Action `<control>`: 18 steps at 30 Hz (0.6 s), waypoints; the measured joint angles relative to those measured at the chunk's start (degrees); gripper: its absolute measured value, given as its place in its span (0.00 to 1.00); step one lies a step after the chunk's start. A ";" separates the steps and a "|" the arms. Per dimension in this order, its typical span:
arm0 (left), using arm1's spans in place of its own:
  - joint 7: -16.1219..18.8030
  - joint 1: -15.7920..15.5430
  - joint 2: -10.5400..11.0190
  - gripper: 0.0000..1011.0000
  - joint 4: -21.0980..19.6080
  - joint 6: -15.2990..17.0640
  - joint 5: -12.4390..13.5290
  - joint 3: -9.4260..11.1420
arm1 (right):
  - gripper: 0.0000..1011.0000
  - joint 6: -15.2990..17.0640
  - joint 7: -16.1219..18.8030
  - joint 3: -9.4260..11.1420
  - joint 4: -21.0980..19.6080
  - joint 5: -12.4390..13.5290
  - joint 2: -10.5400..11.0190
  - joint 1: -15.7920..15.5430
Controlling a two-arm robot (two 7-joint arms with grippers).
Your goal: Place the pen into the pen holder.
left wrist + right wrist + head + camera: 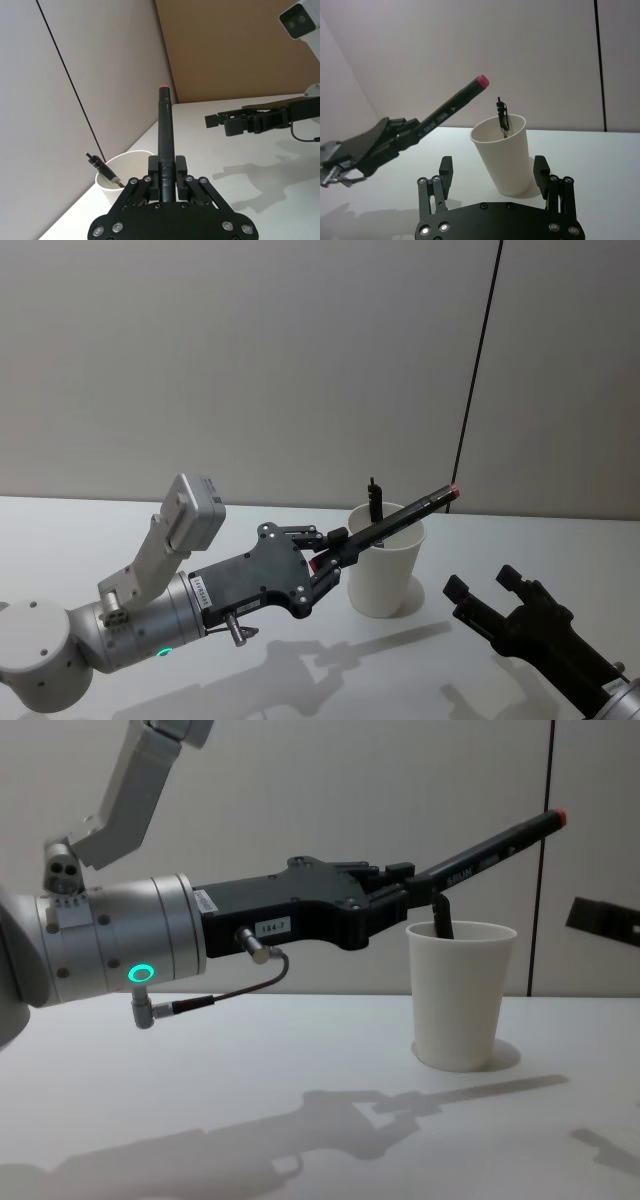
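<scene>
My left gripper [340, 545] is shut on a black pen [405, 518] with a red end. The pen slants up and to the right, and its red end sits above and just past the rim of the pen holder [385, 575], a white paper cup on the table. In the chest view the pen [495, 845] passes over the cup [460, 995] without touching it. A second dark pen [374, 500] stands inside the cup, leaning on the far rim. My right gripper [487, 592] hovers open to the right of the cup, nothing between its fingers.
The white table [300, 680] runs up to a plain grey wall with a dark vertical seam [478, 370]. The left arm's shadow lies on the table in front of the cup.
</scene>
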 joint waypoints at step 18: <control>0.00 0.00 0.00 0.19 0.00 0.00 0.01 0.00 | 0.99 10.98 3.64 1.90 3.94 16.48 -2.39 4.18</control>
